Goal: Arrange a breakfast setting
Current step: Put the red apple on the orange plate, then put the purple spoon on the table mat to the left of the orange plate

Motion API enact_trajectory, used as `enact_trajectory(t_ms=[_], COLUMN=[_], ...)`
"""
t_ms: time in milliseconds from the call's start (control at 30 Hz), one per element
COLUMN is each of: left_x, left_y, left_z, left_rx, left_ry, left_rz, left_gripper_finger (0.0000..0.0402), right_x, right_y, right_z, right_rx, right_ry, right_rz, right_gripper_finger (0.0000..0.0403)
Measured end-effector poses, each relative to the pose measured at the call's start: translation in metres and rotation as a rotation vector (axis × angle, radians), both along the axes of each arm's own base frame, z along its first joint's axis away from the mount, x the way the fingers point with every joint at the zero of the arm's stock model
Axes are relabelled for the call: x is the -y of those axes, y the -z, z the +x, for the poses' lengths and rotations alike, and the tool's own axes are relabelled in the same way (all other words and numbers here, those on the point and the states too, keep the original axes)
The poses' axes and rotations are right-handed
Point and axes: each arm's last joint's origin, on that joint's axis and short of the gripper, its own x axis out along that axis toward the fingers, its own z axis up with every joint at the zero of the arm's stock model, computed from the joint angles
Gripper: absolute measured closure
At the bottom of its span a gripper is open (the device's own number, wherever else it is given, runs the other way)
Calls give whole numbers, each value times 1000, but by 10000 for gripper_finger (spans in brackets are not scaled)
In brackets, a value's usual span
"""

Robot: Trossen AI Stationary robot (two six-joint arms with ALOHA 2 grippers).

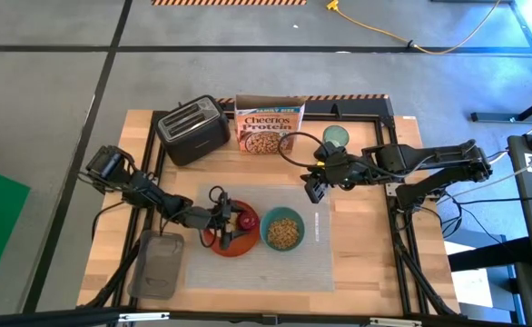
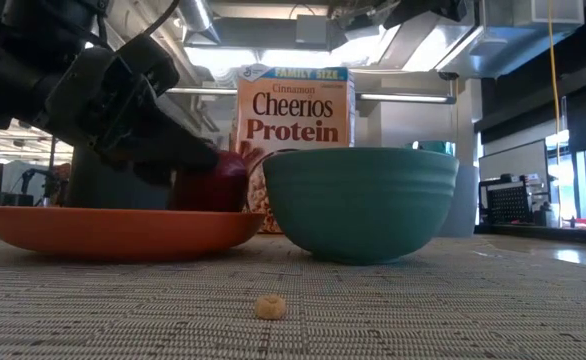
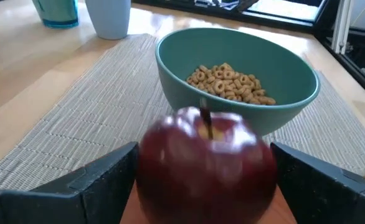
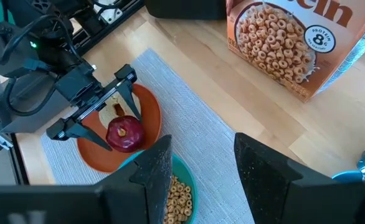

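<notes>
Across the pale ribbed placemat [image 1: 248, 259] at lower centre, the small red apple [image 4: 124, 135] rests on the round orange plate [image 4: 150, 112], left gripper [image 4: 101, 119] spread wide around it, apparently releasing, while the right gripper [image 1: 315, 189], part-open and empty, waits high behind the teal cereal bowl [image 1: 283, 231].

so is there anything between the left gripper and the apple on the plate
Yes, half a bagel. The left gripper is open with a finger on either side of the apple, which sits on the orange plate. The teal bowl of cereal is beside the plate, not between them.
</notes>
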Motion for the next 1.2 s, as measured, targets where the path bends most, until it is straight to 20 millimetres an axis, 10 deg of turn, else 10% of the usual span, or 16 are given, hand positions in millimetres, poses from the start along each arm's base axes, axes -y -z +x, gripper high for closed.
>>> enact_trajectory(t_ms=[433, 767, 1200], left_x=[-1, -25, -94], left_y=[-26, -91, -188], left_z=[-2, -11, 23], left_rx=[98, 191, -32], left_ry=[7, -145, -281], left_rz=[12, -67, -291], left_gripper_finger=[9, 15, 72], right_x=[2, 16, 59], right_y=[0, -10, -6], right_z=[0, -23, -76], right_rx=[-3, -8, -178], right_ry=[3, 128, 221], right_rz=[-9, -23, -8], right_gripper_finger=[237, 237, 237])
